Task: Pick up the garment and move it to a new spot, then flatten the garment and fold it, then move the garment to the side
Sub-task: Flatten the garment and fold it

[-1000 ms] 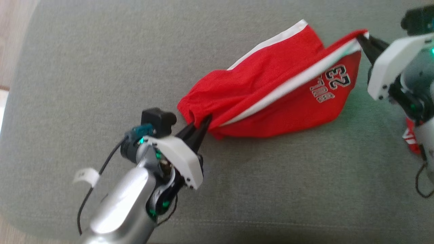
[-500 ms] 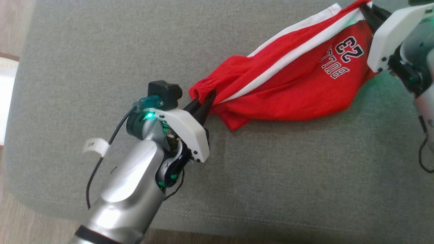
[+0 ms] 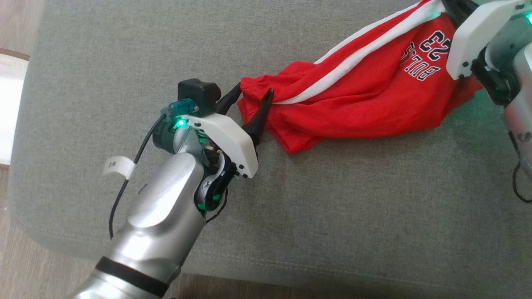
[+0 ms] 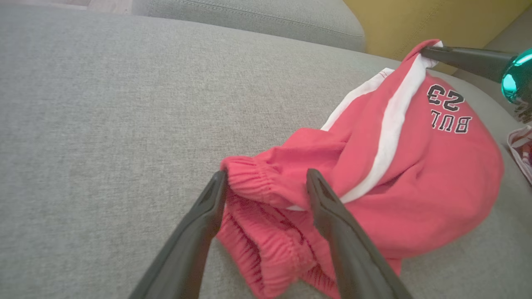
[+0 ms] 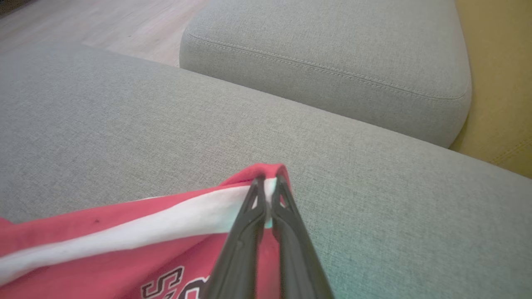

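Obs., head + both wrist cams.

Garment (image 3: pixel 365 99): red shorts w/ 2 white side stripes, black-and-white print "BULLS 23". Lies on big grey cushion (image 3: pixel 332 207), drawn out in a long diagonal from around cushion's middle toward its far right part. Bunched and creased, not flat.

L gripper (image 3: pixel 254 88): near cushion's middle, jaws spread wide. The 2 fingers straddle the gathered elastic waistband; cloth sits between them, not pinched. 1 finger (image 4: pixel 208 216) touches the waistband edge. Waistband end rests on cushion.

R gripper (image 5: pixel 269 179): over cushion's far right part, jaws closed tight on the shorts' corner, right at a white stripe. That corner is held up off the cushion; fabric sags from it down to the cushion top.

Other: 2nd grey cushion (image 5: pixel 332 54) beyond the big cushion's far edge, yellow surface (image 5: pixel 498 83) beside it. Wood floor (image 3: pixel 16 25) past the big cushion's left side. Paper tag (image 3: pixel 118 166) on L arm cable.
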Motion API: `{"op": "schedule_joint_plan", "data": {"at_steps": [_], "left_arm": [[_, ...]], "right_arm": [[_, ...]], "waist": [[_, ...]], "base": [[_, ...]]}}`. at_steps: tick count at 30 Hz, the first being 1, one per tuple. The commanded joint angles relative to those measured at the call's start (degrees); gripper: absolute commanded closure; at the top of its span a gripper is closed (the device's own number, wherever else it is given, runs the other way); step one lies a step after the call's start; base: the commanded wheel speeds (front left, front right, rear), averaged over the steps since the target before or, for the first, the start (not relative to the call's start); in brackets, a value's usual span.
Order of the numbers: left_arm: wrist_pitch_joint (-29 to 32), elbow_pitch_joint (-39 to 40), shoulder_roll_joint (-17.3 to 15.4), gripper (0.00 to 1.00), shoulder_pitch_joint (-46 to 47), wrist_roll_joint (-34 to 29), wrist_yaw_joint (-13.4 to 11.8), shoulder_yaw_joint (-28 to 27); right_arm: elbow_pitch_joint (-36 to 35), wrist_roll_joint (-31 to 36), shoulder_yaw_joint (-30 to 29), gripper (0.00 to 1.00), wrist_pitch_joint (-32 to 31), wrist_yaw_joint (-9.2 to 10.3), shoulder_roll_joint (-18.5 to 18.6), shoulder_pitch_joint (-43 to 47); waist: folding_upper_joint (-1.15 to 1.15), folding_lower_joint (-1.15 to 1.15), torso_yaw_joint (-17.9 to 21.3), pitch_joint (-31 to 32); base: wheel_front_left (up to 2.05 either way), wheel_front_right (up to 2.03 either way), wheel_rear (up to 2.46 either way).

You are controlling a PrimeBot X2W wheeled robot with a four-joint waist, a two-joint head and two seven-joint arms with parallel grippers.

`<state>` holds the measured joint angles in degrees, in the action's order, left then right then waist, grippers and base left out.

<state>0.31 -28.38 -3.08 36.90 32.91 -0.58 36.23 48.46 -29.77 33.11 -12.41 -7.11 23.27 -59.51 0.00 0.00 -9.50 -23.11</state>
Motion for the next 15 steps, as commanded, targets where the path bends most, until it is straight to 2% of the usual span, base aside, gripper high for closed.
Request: {"op": "schedule_joint_plan", "data": {"at_steps": [1, 2, 9, 15], "left_arm": [[-0.9, 1.1, -0.5, 0.00, 2.1, -0.1, -0.3, -1.6], [-1.1, 0.8, -0.5, 0.00, 2.2, 0.0, -0.3, -1.6], [-2.2, -0.9, -0.8, 0.00, 2.3, -0.3, -1.3, -1.7], [-3.8, -1.7, -2.2, 0.00, 1.9, -0.7, -2.1, -2.1]], "right_arm": [[-0.4, -0.2, 0.8, 0.75, 1.3, -0.37, -0.5, -1.6], [0.4, 0.2, 1.0, 0.02, 2.1, -0.37, -0.5, -2.0], [5.9, 0.8, 1.9, 0.00, 5.1, -0.37, -1.7, -3.3], [8.5, -1.3, 2.0, 0.00, 9.1, -0.37, -3.0, -2.6]], "waist": [[0.00, 0.00, -0.1, 0.0], [0.00, 0.00, -0.1, 0.1], [0.00, 0.00, 1.1, 1.2], [0.00, 0.00, 3.1, 3.8]], "base": [[0.00, 0.00, 0.00], [0.00, 0.00, 0.00], [0.00, 0.00, 0.00], [0.00, 0.00, 0.00]]}}
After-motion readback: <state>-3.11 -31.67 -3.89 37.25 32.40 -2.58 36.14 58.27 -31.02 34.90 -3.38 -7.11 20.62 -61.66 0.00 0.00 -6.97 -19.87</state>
